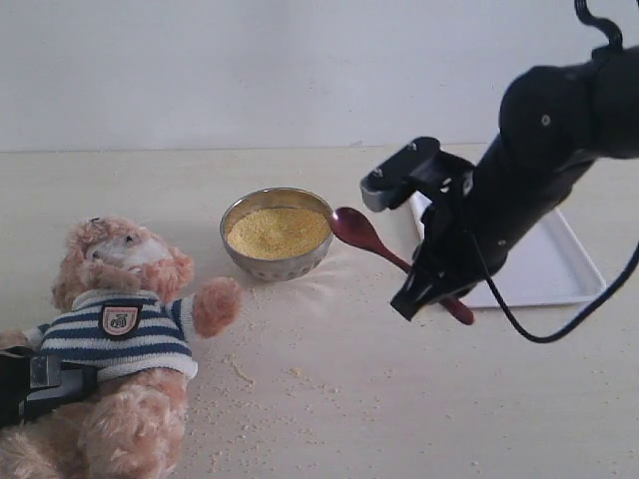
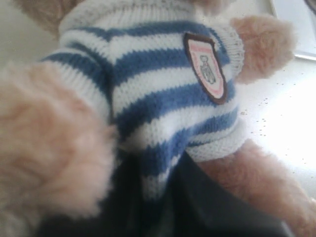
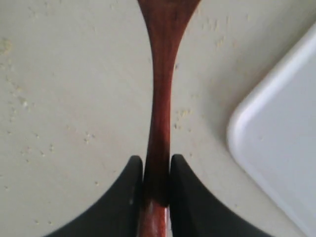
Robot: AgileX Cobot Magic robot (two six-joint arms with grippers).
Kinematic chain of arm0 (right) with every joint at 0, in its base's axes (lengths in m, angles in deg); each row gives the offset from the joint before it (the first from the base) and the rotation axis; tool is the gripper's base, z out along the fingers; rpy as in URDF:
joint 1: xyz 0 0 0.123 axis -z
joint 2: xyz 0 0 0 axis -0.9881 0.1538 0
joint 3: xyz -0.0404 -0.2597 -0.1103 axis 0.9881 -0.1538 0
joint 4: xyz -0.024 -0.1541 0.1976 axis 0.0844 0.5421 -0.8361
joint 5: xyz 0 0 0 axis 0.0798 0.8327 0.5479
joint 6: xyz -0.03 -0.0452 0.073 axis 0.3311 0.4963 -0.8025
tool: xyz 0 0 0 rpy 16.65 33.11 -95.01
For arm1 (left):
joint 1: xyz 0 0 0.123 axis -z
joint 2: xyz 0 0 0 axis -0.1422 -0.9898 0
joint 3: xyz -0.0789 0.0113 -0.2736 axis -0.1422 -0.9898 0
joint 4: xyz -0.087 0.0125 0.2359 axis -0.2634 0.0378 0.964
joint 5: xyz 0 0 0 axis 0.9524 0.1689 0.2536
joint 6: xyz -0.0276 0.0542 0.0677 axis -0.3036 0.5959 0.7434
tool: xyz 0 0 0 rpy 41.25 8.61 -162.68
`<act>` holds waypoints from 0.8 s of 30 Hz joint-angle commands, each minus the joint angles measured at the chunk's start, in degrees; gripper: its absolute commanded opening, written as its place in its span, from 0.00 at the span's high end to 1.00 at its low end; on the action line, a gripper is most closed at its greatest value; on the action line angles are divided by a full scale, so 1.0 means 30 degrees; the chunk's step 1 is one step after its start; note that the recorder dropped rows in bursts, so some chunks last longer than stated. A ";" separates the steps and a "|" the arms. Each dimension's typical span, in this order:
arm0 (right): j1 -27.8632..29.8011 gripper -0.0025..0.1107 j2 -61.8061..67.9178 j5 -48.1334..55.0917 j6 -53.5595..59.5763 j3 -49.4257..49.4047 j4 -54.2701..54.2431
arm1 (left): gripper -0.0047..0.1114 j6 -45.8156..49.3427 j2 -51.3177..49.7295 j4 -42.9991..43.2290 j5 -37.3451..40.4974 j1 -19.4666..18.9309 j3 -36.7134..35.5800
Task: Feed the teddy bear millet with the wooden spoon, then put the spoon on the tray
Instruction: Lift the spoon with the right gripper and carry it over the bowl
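Teddy bear (image 1: 125, 329) mostly hides left jaws; right jaws pinch wooden spoon (image 1: 351, 228).

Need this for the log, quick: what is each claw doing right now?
Left claw: at the teddy bear's side; open or closed cannot be told.
Right claw: closed on the wooden spoon's handle.

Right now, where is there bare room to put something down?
Free: the right of the tray, and the table behind the bowl. The front, bear to tray, is open but crumb-strewn. Crowded: between bowl and tray, where the right gripper holds the spoon.
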 commanded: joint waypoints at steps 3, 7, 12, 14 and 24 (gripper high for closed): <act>-0.1673 0.94 -0.0372 0.2791 -0.3063 0.3676 0.5317 | 0.92 0.0090 0.0226 -0.0179 0.0161 -0.0034 -0.0046; -0.2681 0.94 -0.0157 0.4829 -0.3807 0.5621 0.9422 | 0.92 0.0090 0.0226 -0.0179 0.0161 -0.0034 -0.0046; -0.3492 0.94 0.1178 0.7781 -0.4074 0.7667 1.3062 | 0.92 0.0090 0.0226 -0.0179 0.0161 -0.0034 -0.0046; -0.3492 0.94 0.1758 0.7964 -0.4036 0.8228 1.3208 | 0.92 0.0090 0.0226 -0.0179 0.0161 -0.0034 -0.0046; -0.3510 0.94 0.4619 0.7894 -0.3727 0.9415 1.3745 | 0.92 0.0090 0.0226 -0.0179 0.0161 -0.0034 -0.0046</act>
